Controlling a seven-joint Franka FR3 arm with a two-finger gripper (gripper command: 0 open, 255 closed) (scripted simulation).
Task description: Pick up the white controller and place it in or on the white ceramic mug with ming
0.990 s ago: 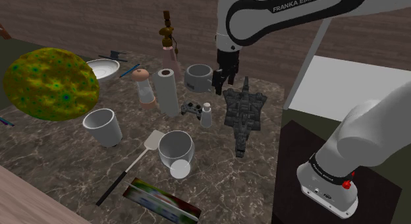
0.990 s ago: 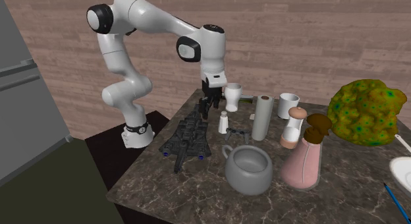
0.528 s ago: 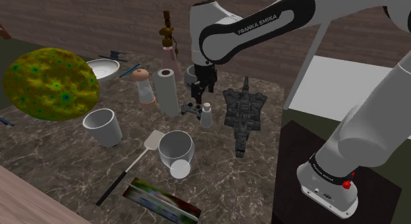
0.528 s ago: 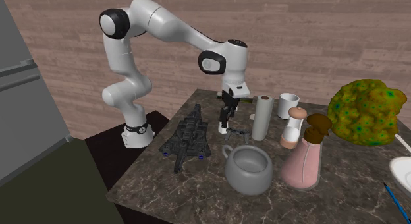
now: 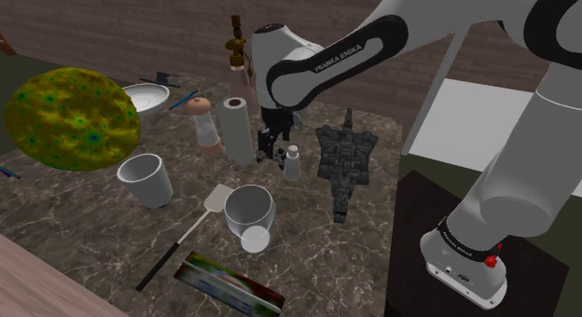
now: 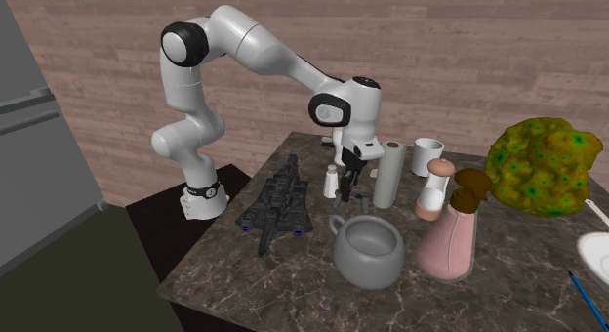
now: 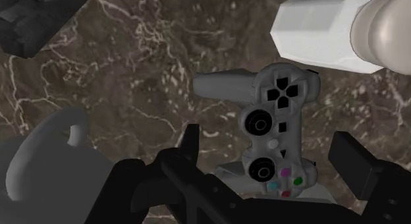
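A pale grey game controller (image 7: 278, 120) with black sticks and coloured buttons lies flat on the dark marble table (image 5: 84, 222). My gripper (image 7: 271, 153) is open and low over it. One black finger (image 7: 190, 141) stands on each side, neither touching it. In the shoulder view the gripper (image 5: 270, 147) hangs between the paper towel roll (image 5: 237, 129) and a small white shaker (image 5: 292, 163). Two white mugs stand nearer the table's front: one (image 5: 249, 209) beside a spatula, another (image 5: 146, 179) further to that view's left. The second one (image 6: 428, 154) also shows in the second exterior view.
A dark spiky model (image 5: 343, 161) lies to the shoulder view's right of the gripper, and a grey mug (image 6: 369, 250) stands close behind the controller. A pepper mill (image 5: 202, 124), pink vase (image 6: 449, 237), yellow-green blob (image 5: 70, 119), spatula (image 5: 187, 233) and flat box (image 5: 228, 285) crowd the table.
The arm has swung from above the dark model toward the shoulder view's left and lowered. The open gripper now straddles the controller.
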